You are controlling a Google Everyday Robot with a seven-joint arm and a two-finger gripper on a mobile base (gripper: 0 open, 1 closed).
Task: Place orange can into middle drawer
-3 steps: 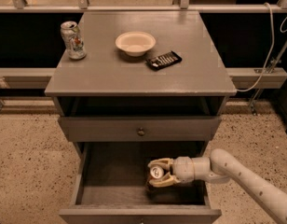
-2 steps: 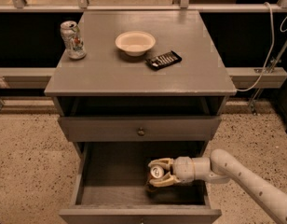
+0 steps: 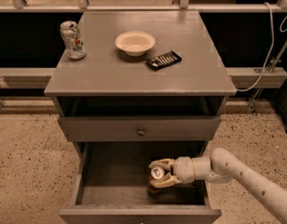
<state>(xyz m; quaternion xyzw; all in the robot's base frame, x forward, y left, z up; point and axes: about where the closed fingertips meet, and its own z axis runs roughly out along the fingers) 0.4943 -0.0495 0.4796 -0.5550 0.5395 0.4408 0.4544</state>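
The middle drawer (image 3: 111, 178) is pulled open at the bottom of the grey cabinet, and its flat grey floor shows. My gripper (image 3: 153, 174) reaches into it from the right. It is shut on the orange can (image 3: 158, 172), with one finger behind and one in front. The can is upright with its silver top facing up, low over the drawer floor at centre right. The fingers hide most of its body. I cannot tell whether the can touches the floor.
A closed drawer front with a small round knob (image 3: 140, 131) sits just above the open drawer. On the cabinet top stand a pale silver-white can (image 3: 72, 39), a white bowl (image 3: 135, 42) and a black flat device (image 3: 163, 59). A cable (image 3: 269, 45) hangs at right.
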